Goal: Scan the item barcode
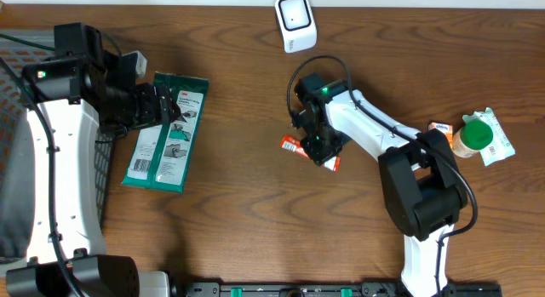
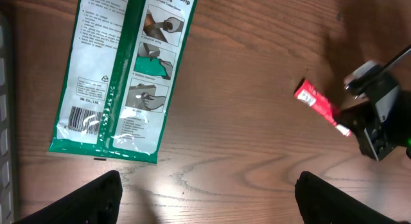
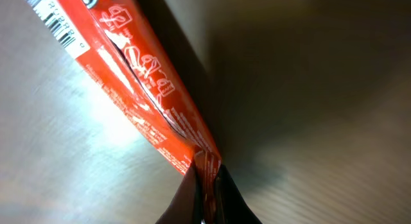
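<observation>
A red snack packet (image 1: 292, 145) lies mid-table, and my right gripper (image 1: 319, 151) is shut on its right end. In the right wrist view the packet (image 3: 128, 76) runs up to the left from my pinching right gripper (image 3: 207, 192), with a barcode (image 3: 61, 22) at its far end. The white scanner (image 1: 295, 22) stands at the back, well apart from the packet. My left gripper (image 1: 170, 114) hovers open over a green glove packet (image 1: 166, 135). In the left wrist view the left gripper (image 2: 205, 198) holds nothing. The glove packet (image 2: 122, 70) shows a barcode (image 2: 80, 116), and the red packet (image 2: 321, 107) appears at right.
A bottle with a green cap (image 1: 475, 135) stands by a white packet (image 1: 500, 144) at the far right, beside a small orange item (image 1: 440, 127). A grey wire basket (image 1: 10, 161) sits at the left edge.
</observation>
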Available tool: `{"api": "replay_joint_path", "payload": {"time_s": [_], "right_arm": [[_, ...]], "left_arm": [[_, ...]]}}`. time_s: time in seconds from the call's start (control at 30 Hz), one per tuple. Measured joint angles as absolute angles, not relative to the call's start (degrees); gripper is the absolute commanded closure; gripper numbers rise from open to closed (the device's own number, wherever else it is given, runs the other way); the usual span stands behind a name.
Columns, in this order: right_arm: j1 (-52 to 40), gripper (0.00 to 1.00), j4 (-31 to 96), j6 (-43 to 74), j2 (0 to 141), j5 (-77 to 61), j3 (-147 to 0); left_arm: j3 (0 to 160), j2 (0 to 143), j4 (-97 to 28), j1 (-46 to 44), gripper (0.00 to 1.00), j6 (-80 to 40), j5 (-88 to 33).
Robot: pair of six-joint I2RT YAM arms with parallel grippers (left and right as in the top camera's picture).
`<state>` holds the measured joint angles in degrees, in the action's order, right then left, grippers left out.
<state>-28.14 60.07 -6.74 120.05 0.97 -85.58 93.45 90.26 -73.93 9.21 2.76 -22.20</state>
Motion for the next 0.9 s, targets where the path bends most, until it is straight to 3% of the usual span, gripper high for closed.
{"api": "replay_joint_path", "payload": {"time_s": [0.53, 0.9], "right_arm": [[-40.18, 0.99, 63.24, 15.81, 113.4, 43.13, -85.84], [-41.74, 0.99, 61.98, 21.1, 113.43, 55.27, -77.08]], "left_arm": [[93.45, 90.26, -73.93, 9.21, 0.13, 2.76, -22.2], [93.45, 90.26, -73.91, 9.21, 0.13, 2.76, -22.2]]}}
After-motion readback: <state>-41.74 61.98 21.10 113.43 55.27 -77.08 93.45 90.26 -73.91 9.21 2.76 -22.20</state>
